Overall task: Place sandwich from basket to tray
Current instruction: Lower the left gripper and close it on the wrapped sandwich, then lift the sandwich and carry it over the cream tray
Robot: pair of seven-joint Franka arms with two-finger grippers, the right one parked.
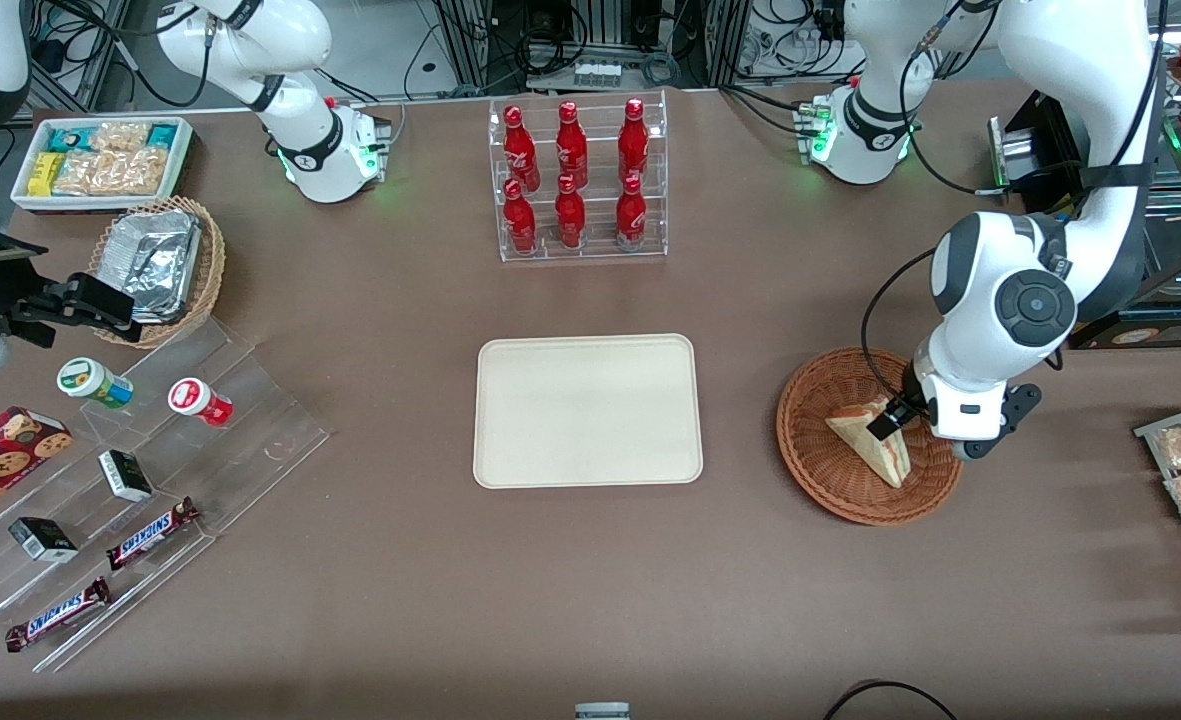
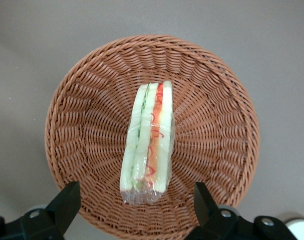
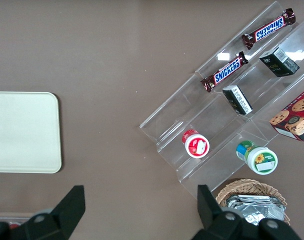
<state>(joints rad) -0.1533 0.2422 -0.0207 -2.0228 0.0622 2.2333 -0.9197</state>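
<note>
Brown table: the table (image 1: 590, 580) is covered in a plain, flat brown cloth with no pattern.
Room: past the table's edge farthest from the front camera I see grey metal frames and lots of dark cables.
Basket: the basket (image 1: 812, 420) is round and shallow, made of reddish-brown woven wicker with bumpy rows going round and round. It sits on the table toward my working arm's end.
Sandwich: the sandwich (image 1: 880, 447) lies in the basket, near its middle. It is a wedge of soft pale bread with red, orange and green stripes along its edge, wrapped in shiny clear film.
My gripper: my gripper (image 2: 137, 205) hangs right over the basket, above the sandwich. My two black fingers (image 2: 66, 202) are spread wide apart, one on each side of the sandwich's end, and I am holding nothing.
Tray: the tray (image 1: 587, 410) is flat, smooth and cream-white, a rectangle with rounded corners and a low rim. It lies in the middle of the table, beside the basket but well apart from it.
Bottles: six shiny red bottles (image 1: 571, 180) stand in a clear plastic rack, farther from the front camera than the tray.
</note>
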